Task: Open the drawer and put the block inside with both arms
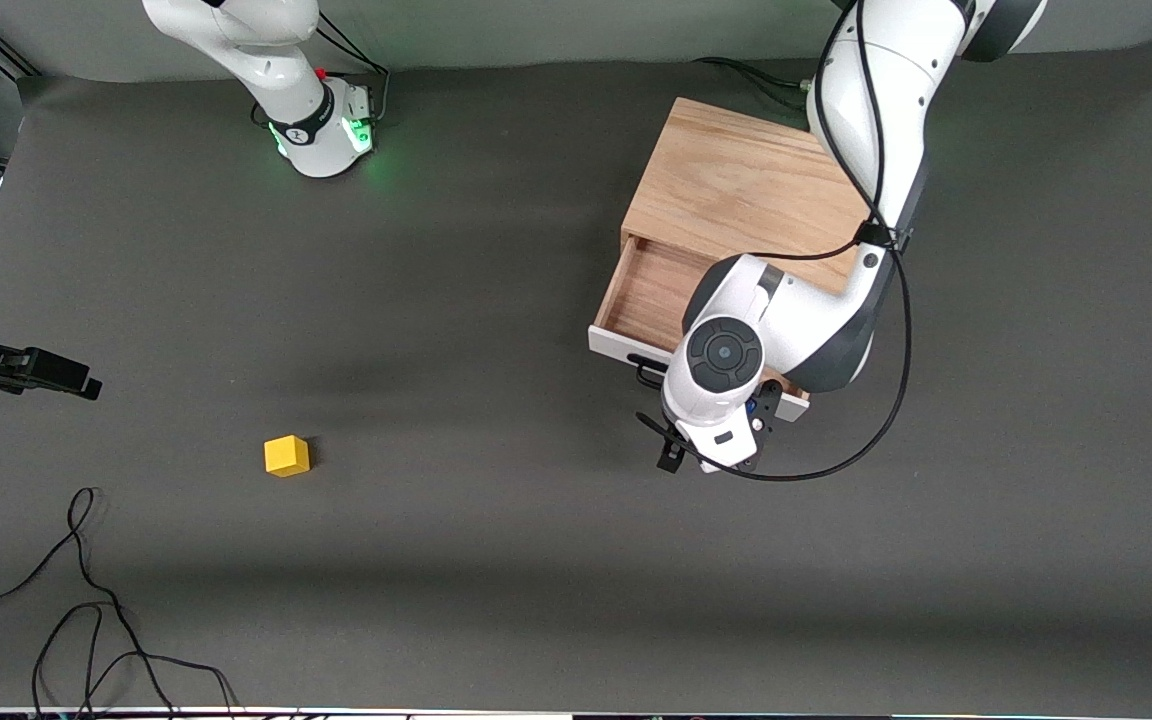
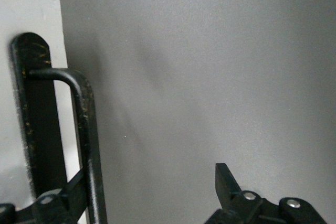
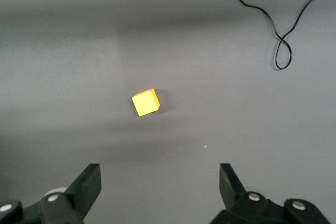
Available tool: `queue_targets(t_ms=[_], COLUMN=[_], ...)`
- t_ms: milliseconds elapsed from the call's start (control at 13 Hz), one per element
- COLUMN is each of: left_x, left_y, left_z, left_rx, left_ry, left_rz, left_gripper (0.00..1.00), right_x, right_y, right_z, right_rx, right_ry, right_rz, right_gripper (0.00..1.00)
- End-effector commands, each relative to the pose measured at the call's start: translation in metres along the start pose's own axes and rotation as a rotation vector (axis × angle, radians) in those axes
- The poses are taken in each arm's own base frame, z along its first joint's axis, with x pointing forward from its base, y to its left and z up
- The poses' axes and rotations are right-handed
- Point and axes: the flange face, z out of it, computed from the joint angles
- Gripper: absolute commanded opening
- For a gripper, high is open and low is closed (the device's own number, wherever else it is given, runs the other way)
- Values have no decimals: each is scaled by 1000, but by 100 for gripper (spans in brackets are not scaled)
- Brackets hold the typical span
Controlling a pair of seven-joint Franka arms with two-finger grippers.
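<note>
The yellow block (image 1: 286, 455) (image 3: 145, 102) lies on the grey mat toward the right arm's end of the table. My right gripper (image 3: 160, 174) hangs open above the mat, and the block sits apart from its fingers. The drawer (image 1: 648, 292) stands partly pulled out of its light-wood box (image 1: 736, 185), showing brown wood inside. My left gripper (image 1: 706, 460) (image 2: 152, 177) is open just in front of the drawer's white panel (image 1: 621, 347). The black bar handle (image 2: 86, 129) runs close beside one of its fingers (image 2: 227, 182), and nothing is gripped.
Loose black cables (image 1: 86, 600) (image 3: 283, 30) lie on the mat nearer to the front camera than the block. The left arm's cable (image 1: 876, 430) loops down beside the drawer. The right arm's green-lit base (image 1: 321, 135) stands at the table's back edge.
</note>
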Motion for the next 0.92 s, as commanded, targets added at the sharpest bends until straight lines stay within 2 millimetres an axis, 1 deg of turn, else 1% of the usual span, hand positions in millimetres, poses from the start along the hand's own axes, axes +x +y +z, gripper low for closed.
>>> queue_targets(t_ms=[0,77,154,308,462,692,846], left_x=[0,-1,0,1,1,-1,-2], left_y=[18,18,18,15,10,11,10], left_z=[7,11,11,2,-2,-22,-17], left_rx=[-80,-76,-72,-59,-7,19,36], left_ry=[17,22,24,28,44,47,49], left_rz=[4,9,12,14,20,20,21], left_gripper=[100,100,100,100,100,100,100], right_x=[3,3,4,3,3,3,4], right_y=[0,0,0,0,0,0,0], right_z=[-5,-5,-4,-5,-5,-5,-4], right_rx=[14,14,14,14,14,14,14], right_ry=[11,11,9,11,11,11,9], right_rz=[-1,0,-1,0,0,0,0], right_gripper=[100,100,100,100,100,100,100])
